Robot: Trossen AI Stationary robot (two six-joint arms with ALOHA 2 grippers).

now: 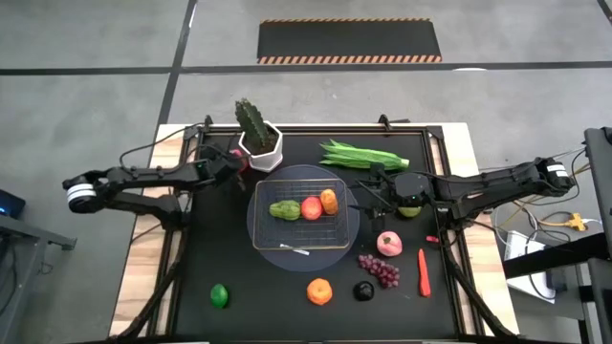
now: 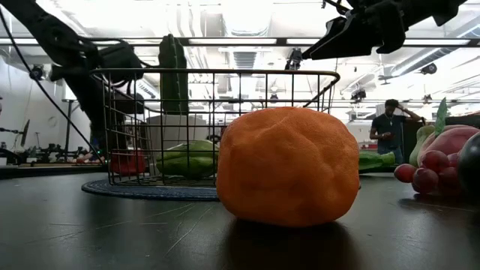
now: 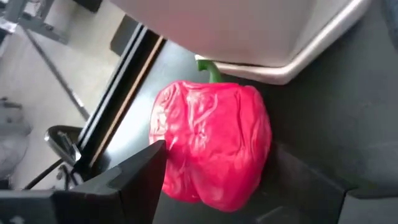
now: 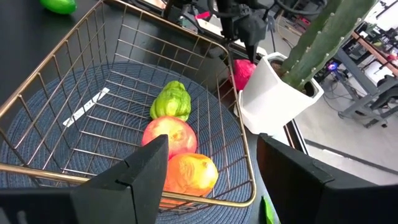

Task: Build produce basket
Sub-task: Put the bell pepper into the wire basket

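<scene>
Three pieces sit in the shallow gold wire-mesh basket mid-bench: a lumpy green one, a red one and an orange one. Still out: red bell pepper beside the white cactus pot, bean bunch, lime, orange, grapes, chili. Left gripper straddles the pepper, fingers apart, not clamped. Right gripper hovers by the basket's edge, fingers apart, empty. Roughly a third done.
</scene>
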